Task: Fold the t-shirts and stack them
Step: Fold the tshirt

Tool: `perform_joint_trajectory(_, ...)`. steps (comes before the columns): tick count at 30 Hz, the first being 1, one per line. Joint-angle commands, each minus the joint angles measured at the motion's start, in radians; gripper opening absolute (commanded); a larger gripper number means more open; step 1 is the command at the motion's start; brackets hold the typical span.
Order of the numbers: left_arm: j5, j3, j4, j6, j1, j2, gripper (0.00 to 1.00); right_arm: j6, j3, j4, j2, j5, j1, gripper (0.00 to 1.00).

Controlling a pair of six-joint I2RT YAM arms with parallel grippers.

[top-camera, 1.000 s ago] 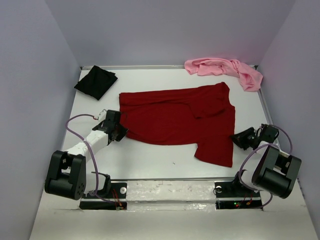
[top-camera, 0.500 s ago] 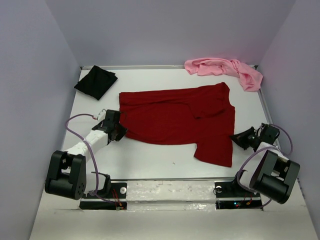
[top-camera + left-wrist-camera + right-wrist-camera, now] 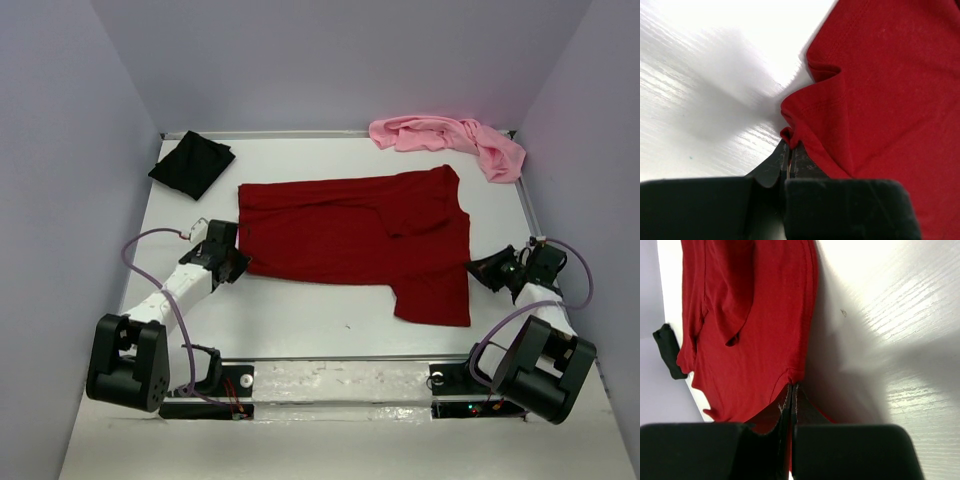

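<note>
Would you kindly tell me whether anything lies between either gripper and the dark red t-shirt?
Nothing visible does: the left gripper is shut on the dark red t-shirt at the edge nearest it, and the right gripper is shut on the opposite edge.

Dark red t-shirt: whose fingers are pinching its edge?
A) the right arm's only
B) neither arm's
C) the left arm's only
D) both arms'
D: in the wrist views, the left fingers and the right fingers are each shut on the hem of the dark red t-shirt.

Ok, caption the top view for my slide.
Left hand and right hand pinch opposite edges of the dark red t-shirt; black t-shirt and pink t-shirt lie behind.
</note>
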Motion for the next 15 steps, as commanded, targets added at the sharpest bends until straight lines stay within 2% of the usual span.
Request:
perform_joint_trajectory(1, -0.069, 0.048, -0.037, 0.014, 0.019, -0.065, 0.00, -0.021, 0.052, -0.002, -0.003, -0.004, 0.007, 0.00)
perform_joint_trajectory(15, -0.075, 0.052, -0.059, 0.060, 0.099, -0.097, 0.00, -0.001, 0.084, 0.052, 0.046, -0.015, 0.007, 0.00)
